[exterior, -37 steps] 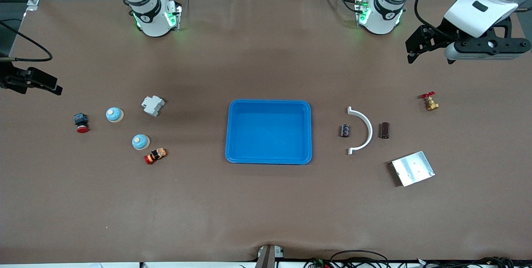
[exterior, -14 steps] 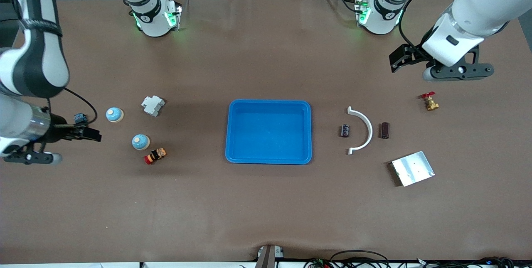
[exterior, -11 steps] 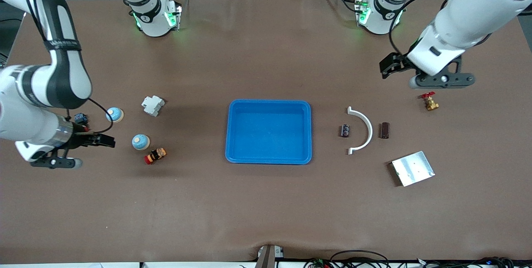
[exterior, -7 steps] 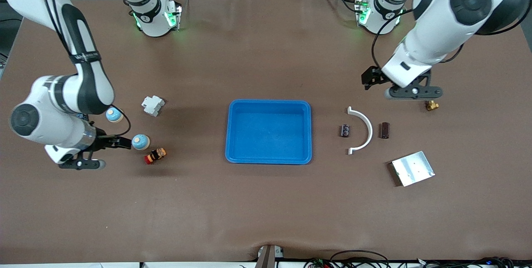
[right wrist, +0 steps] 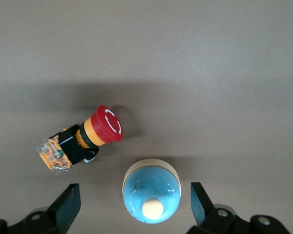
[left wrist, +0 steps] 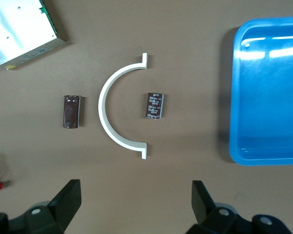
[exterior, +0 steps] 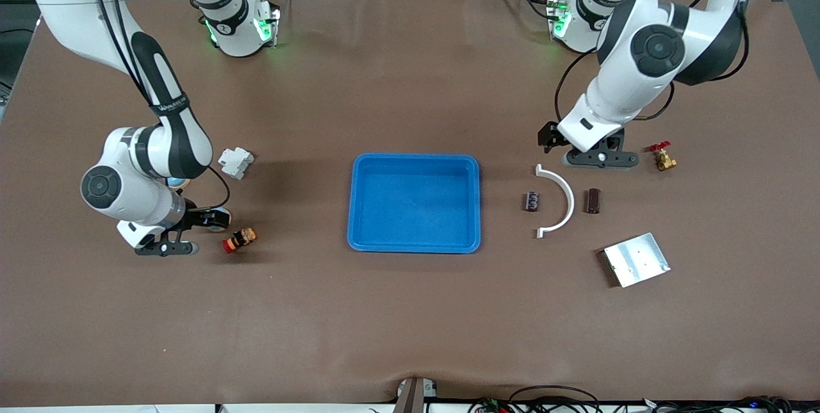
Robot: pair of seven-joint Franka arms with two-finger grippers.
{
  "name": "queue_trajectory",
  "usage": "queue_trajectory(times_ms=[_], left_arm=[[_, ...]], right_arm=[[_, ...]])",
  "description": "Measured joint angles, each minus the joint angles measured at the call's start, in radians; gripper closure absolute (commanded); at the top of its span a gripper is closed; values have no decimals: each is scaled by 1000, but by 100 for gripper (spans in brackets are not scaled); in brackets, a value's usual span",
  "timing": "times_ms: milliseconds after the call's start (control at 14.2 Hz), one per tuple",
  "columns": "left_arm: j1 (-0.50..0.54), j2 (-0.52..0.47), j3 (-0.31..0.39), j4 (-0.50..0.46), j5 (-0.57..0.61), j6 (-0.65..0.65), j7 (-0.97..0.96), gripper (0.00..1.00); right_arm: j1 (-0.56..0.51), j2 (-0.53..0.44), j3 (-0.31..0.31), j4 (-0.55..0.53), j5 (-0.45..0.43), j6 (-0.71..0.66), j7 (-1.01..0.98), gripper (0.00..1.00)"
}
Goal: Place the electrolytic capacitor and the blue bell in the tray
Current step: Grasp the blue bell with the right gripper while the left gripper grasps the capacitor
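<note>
The blue tray [exterior: 415, 158] lies at the table's middle; its corner shows in the left wrist view [left wrist: 268, 107]. The electrolytic capacitor [exterior: 532, 201] lies beside the tray toward the left arm's end, inside a white arc; it also shows in the left wrist view [left wrist: 155, 106]. My left gripper [exterior: 549, 137] [left wrist: 136, 197] is open and empty, over bare table beside the arc. A blue bell [exterior: 221, 217] [right wrist: 151, 192] with a cream knob stands toward the right arm's end. My right gripper [exterior: 206, 219] [right wrist: 134, 202] is open, one finger on each side of the bell.
The white arc [exterior: 565, 198] [left wrist: 107, 114] curves round the capacitor. A dark brown cylinder [exterior: 593, 201] [left wrist: 71, 111], a silver plate [exterior: 636, 259] [left wrist: 19, 27] and a brass valve [exterior: 663, 158] lie nearby. A red push-button [exterior: 239, 240] [right wrist: 83, 141] and a white block [exterior: 236, 162] flank the bell.
Both arms swung in from the table's ends. The right gripper came over the blue bell, covering the second bell. The left gripper moved toward the white arc.
</note>
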Motion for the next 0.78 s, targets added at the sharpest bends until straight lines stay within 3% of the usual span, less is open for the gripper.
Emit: queue_trajectory(times_ms=[423,775], left_arm=[[-1,154,-3,-29,53,186,-2,0],[-7,293,-3,-42,235,322,-127,0]], right_arm=[[-4,20,-7,-21,0,14,-53,0],[-4,46,-7,-22,0,23,-55,0]])
